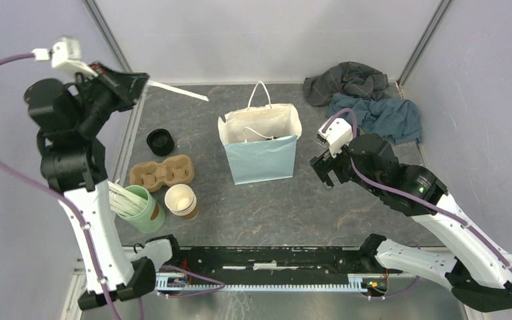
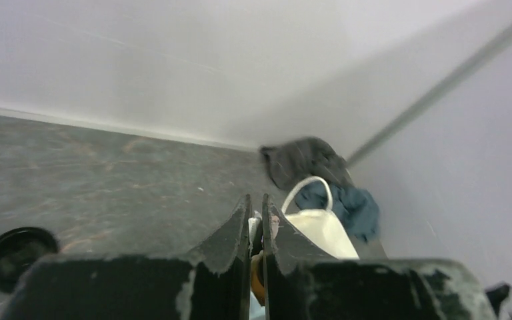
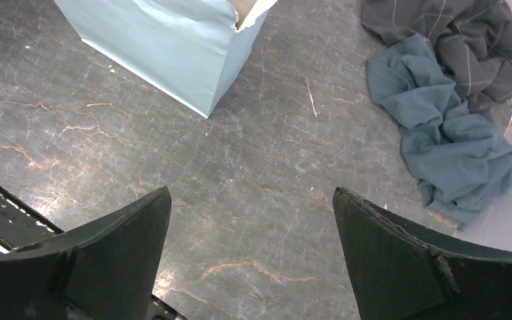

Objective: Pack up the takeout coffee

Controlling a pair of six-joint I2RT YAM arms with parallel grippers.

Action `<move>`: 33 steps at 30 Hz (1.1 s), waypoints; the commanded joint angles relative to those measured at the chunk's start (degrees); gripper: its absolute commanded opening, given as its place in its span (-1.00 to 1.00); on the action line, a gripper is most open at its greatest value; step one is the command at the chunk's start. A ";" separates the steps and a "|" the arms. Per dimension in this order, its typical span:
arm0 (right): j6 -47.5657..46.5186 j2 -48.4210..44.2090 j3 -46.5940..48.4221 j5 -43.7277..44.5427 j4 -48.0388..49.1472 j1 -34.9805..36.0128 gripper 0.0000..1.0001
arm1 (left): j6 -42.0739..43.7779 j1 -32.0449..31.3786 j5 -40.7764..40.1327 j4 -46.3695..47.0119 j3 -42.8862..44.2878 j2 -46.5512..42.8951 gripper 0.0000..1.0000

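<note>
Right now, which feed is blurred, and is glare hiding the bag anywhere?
Left wrist view: soft all over, bag and cloths smeared, left gripper a dark blur. Right wrist view: table crisp, faint sheen, no glare. Top view: evenly lit, bag sharp, only soft shadows.

L gripper (image 1: 140, 84) up high, pinching white stick (image 1: 179, 92). R gripper (image 1: 321, 172) just right of blue bag (image 1: 261, 161). Black lid (image 1: 161, 141) behind carrier (image 1: 162, 173).
</note>
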 commanded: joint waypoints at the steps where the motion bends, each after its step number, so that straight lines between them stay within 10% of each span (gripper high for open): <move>1: 4.74 0.57 3.26 3.40 -1.08 0.03 0.96 | 3.43 -10.61 6.06 1.79 1.61 3.43 -0.96; 5: 7.36 3.09 6.61 4.68 -2.21 0.00 0.96 | 11.55 -25.37 -5.54 -4.81 2.95 8.36 -0.96; 16: 14.68 10.51 14.34 7.54 -5.62 0.00 0.96 | 21.19 -39.33 -17.45 -6.50 2.94 17.64 -0.96; 26: 19.49 8.39 7.81 10.50 -3.54 -0.02 0.96 | 25.61 -55.57 -50.85 -2.61 -6.35 21.06 -0.96; 28: 19.50 7.58 6.91 10.47 -2.78 0.01 0.96 | 24.53 -58.10 -52.36 -5.02 -4.70 23.84 -0.76; 33: 16.56 8.02 7.98 12.78 -3.12 -0.02 0.96 | 21.22 -59.06 -52.69 -6.82 -0.46 25.33 0.65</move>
